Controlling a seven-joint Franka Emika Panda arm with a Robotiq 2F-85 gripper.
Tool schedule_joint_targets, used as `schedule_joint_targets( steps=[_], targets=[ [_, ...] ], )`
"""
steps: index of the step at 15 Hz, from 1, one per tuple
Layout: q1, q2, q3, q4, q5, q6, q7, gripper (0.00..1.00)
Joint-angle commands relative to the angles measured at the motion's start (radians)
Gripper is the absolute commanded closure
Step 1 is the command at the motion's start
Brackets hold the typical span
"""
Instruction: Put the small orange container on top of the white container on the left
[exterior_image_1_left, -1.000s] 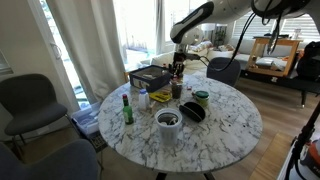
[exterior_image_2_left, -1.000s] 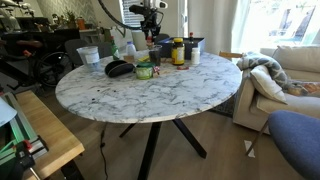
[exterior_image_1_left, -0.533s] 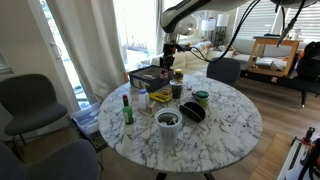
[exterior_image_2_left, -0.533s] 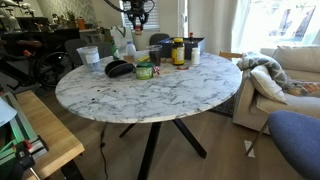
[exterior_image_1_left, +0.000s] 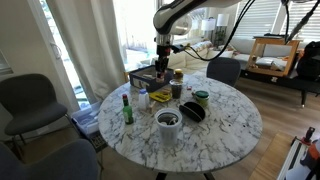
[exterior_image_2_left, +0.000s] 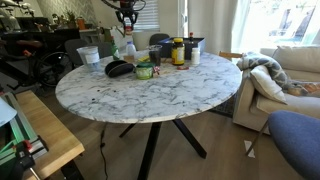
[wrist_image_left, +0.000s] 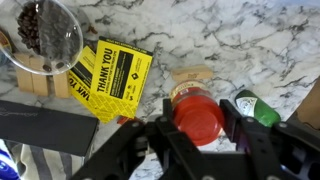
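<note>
In an exterior view the claw (exterior_image_1_left: 163, 64) hangs above the far side of the round white marble bench (exterior_image_1_left: 225, 125), in front of a deep, open dark box. At this size I cannot make out what sits between its fingers. Nearer the camera stands a white cup-shaped container with dark contents (exterior_image_1_left: 168, 123), well apart from the claw, with a slim green glass bottle (exterior_image_1_left: 127, 108) off to its side and a green-lidded jar (exterior_image_1_left: 201, 98) further back. In the opposite exterior view the claw (exterior_image_2_left: 127, 14) hangs high over the far edge of the bench (exterior_image_2_left: 160, 95), clear of everything on it. The white cup-shaped container with dark contents (exterior_image_2_left: 89, 58) stands below and to one side of it, near the rim, and the green-lidded jar (exterior_image_2_left: 145, 70) is close by. In the wrist view the claw (wrist_image_left: 197, 115) comes in from the lower edge, and its dark fingers (wrist_image_left: 150, 140) are closed from both sides on the small orange container with a red lid (wrist_image_left: 200, 125), which is held upright. It appears to be off the marble, though the angle makes this hard to confirm. Below it lie a yellow printed card reading THANK YOU (wrist_image_left: 115, 75) and the open dark box (wrist_image_left: 45, 125). The slim green glass bottle (wrist_image_left: 255, 108) is just beside the right finger. A clear cup of coffee beans sits in the upper corner, well apart from the held container.
</note>
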Motion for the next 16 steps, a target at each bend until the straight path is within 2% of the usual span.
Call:
schedule_joint_targets(
  steps=[1, 7, 11, 16],
  targets=[
    [0.043, 0.047, 0.003, 0.038, -0.066, 0.088, -0.003, 0.76],
    [0.083, 0.161, 0.044, 0.156, -0.073, 0.058, -0.038, 0.76],
    [0.097, 0.237, 0.045, 0.276, -0.091, -0.031, -0.051, 0.76],
    [0.134, 0.29, 0.025, 0.412, -0.175, -0.141, -0.036, 0.76]
  ],
)
